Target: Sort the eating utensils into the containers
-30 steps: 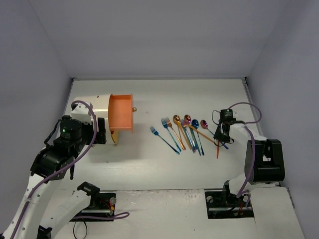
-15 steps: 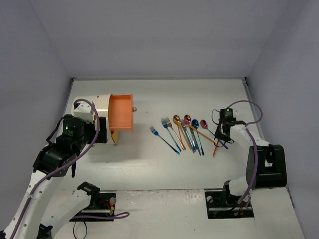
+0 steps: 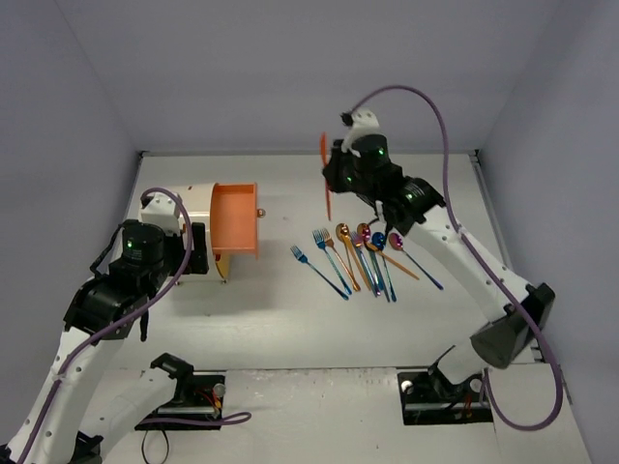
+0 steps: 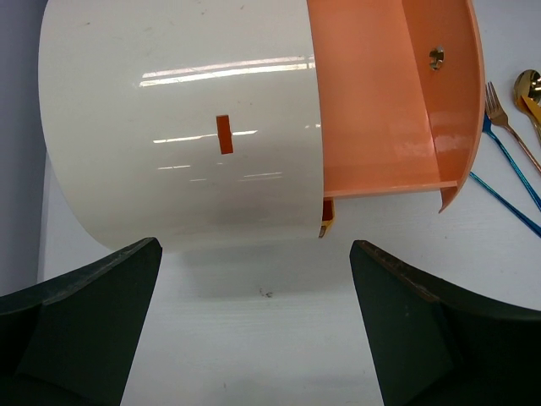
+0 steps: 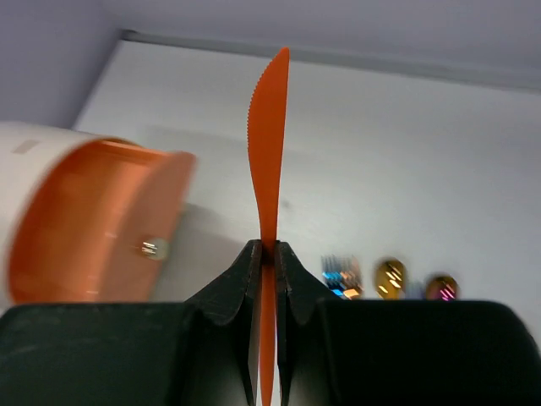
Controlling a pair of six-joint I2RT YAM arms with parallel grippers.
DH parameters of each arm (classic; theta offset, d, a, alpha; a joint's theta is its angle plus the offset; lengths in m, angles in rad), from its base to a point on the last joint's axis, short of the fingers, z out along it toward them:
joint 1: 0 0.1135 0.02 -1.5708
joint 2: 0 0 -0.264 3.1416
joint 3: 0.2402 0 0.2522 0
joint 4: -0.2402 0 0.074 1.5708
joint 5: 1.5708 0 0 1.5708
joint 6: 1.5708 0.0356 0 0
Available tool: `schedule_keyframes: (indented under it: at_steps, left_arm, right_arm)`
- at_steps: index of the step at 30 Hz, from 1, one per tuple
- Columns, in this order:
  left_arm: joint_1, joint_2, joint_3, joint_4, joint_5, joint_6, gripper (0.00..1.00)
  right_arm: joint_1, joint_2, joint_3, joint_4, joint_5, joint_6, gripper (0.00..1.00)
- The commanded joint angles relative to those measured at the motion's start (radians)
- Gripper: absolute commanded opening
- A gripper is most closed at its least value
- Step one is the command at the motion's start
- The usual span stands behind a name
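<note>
White tabletop (image 3: 290, 319), lilac-grey walls (image 3: 290, 77), utensils (image 3: 370, 259) in a row, orange knife (image 3: 326, 179) aloft.

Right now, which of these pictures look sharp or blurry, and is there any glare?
Right wrist view: the orange knife is crisp, while the utensils lying behind it and the orange drawer are soft and out of focus. Left wrist view: white glare streaks cross the cream cabinet on its curved wall. Top view: even, soft lighting, with only a faint shadow on the table beside the drawer.
</note>
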Motion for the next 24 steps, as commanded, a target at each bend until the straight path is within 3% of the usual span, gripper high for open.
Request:
schedule_keyframes:
  at_steps: [1,7,11,24]
  left_arm:
    - [0.010,0.006,0.063,0.021,-0.037,-0.048,0.93]
    - [0.010,-0.009,0.078,-0.022,-0.061,-0.075,0.93]
    - [0.012,-0.033,0.079,-0.049,-0.078,-0.083,0.93]
    - [0.010,-0.069,0.075,-0.083,-0.090,-0.116,0.93]
  right_arm:
    - [0.106,0.164,0.266,0.044,-0.093,-0.054,0.00]
    - [0.212,0.376,0.526,0.071,-0.155,-0.060,0.00]
    - [0.254,0.461,0.605,0.092,-0.174,-0.051,0.00]
    - [0.298,0.506,0.574,0.134,-0.169,0.003,0.00]
